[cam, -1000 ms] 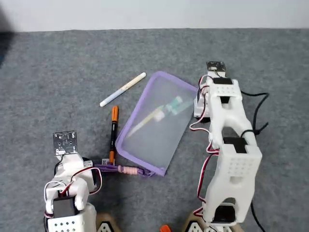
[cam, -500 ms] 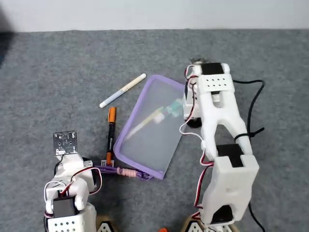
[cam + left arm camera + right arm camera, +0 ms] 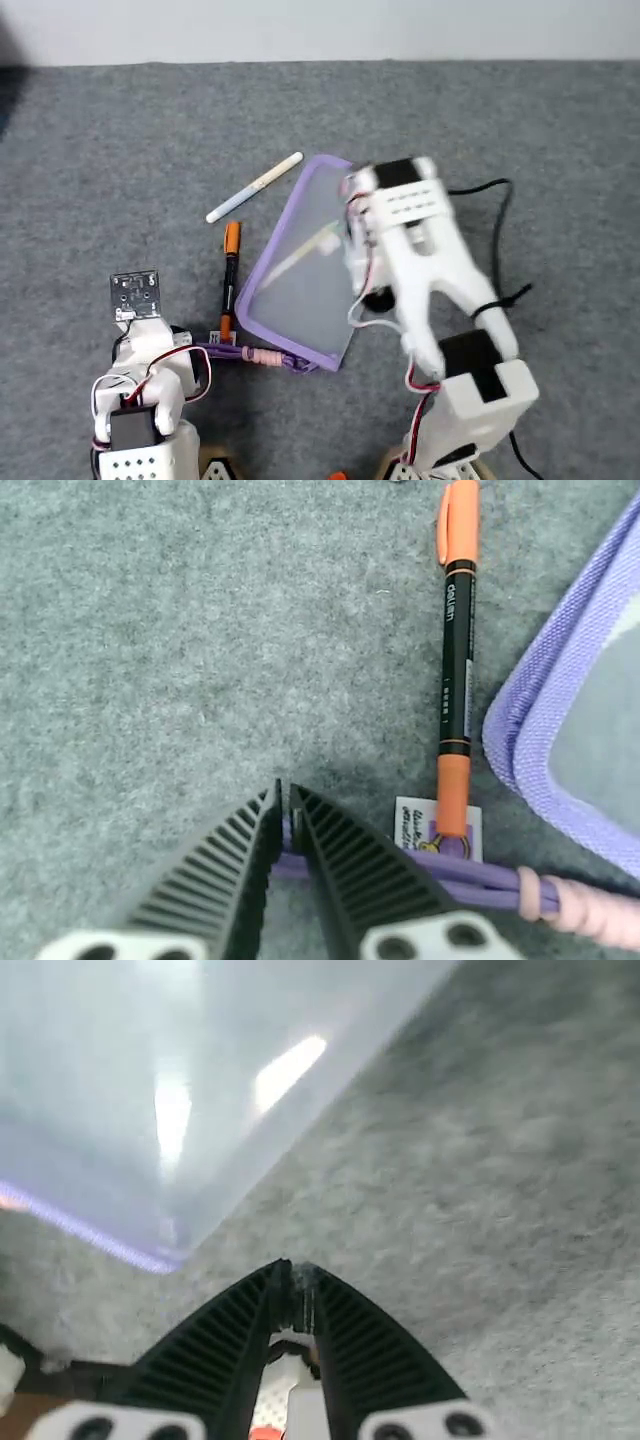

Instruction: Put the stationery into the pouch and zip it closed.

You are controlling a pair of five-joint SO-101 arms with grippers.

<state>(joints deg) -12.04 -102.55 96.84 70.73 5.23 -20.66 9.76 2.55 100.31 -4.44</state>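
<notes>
The clear pouch point(image 3: 295, 275) with purple trim lies mid-table, and a pale pen point(image 3: 312, 244) shows through it. Left of it lie a white pen point(image 3: 255, 187) and an orange-and-black pen point(image 3: 229, 282) point(image 3: 457, 660), the latter near the pouch's left edge. My left gripper point(image 3: 287, 815) is shut above the pouch's purple strap point(image 3: 232, 349) point(image 3: 470, 872), just beyond its pink bead point(image 3: 266, 354). The right arm point(image 3: 410, 230) hangs over the pouch's right side. Its gripper point(image 3: 293, 1278) is shut with nothing in it, low over the carpet beside the pouch's edge point(image 3: 150, 1250).
Grey carpet point(image 3: 120, 150) covers the whole table. A white wall point(image 3: 320, 30) runs along the far edge. The right arm's black cable point(image 3: 500, 200) trails over the carpet to the right. A white label point(image 3: 437, 828) lies under the orange pen's tip.
The right arm has swung left over the pouch. The pouch has slid and turned to the left, nudging the orange pen. The left arm has stayed still above the strap.
</notes>
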